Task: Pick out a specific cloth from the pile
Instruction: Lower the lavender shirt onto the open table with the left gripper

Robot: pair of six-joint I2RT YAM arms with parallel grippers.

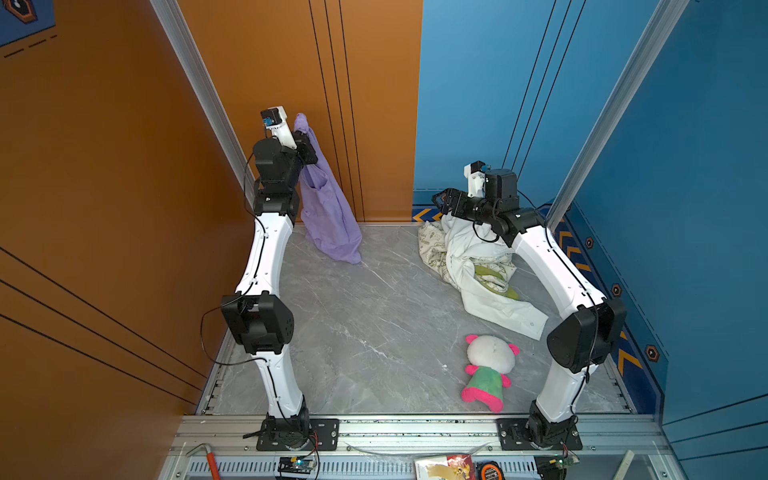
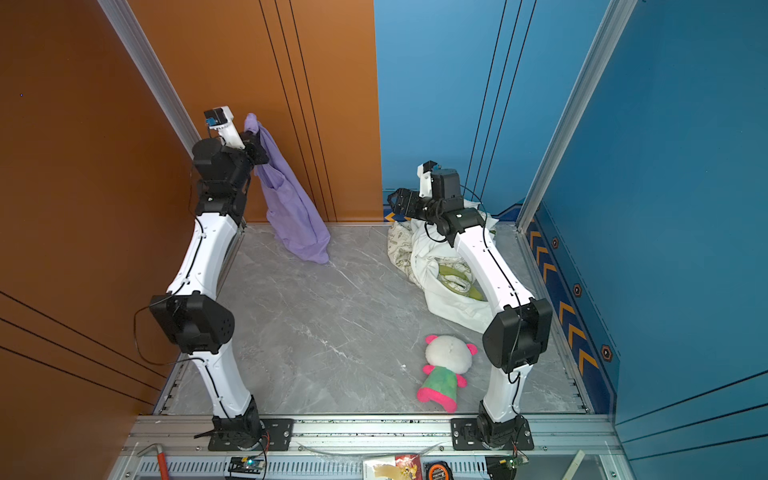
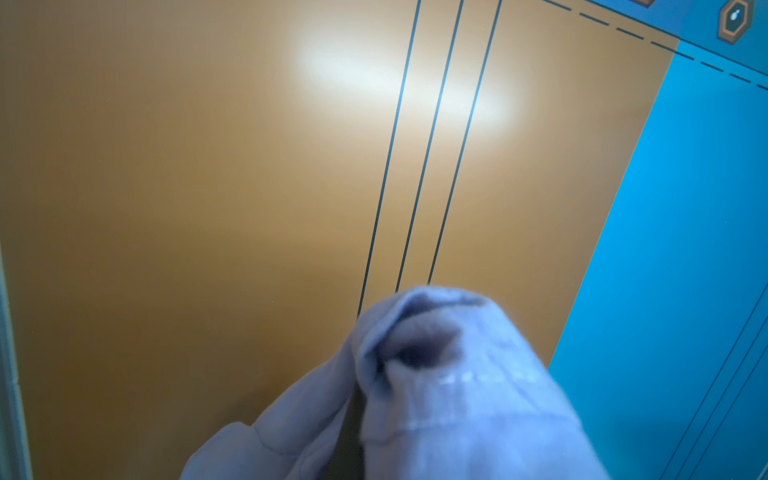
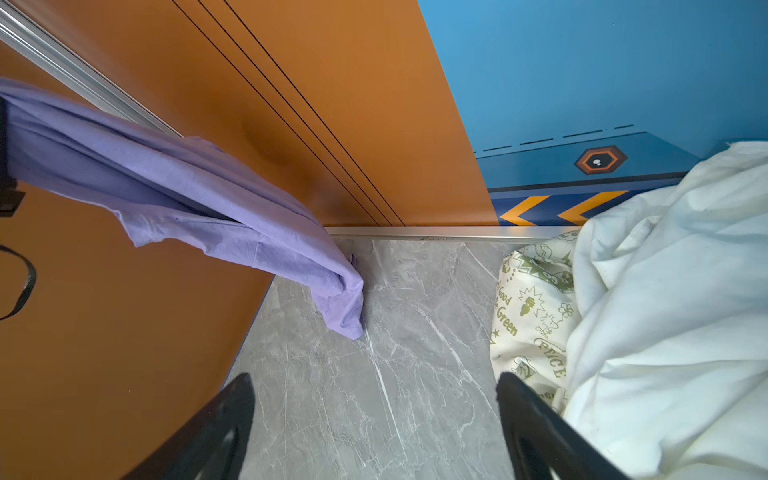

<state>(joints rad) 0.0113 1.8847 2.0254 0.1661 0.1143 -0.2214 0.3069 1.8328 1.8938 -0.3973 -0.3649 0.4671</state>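
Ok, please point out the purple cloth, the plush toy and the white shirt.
purple cloth (image 1: 328, 208): in a top view, middle of the hanging part.
plush toy (image 1: 490, 353): in a top view, its white head.
white shirt (image 4: 665, 291): right wrist view, a crumpled fold.

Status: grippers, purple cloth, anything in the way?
Left gripper jaws shut on purple cloth, hanging apart from pile. Right gripper jaws open beside pile. Nothing blocking.
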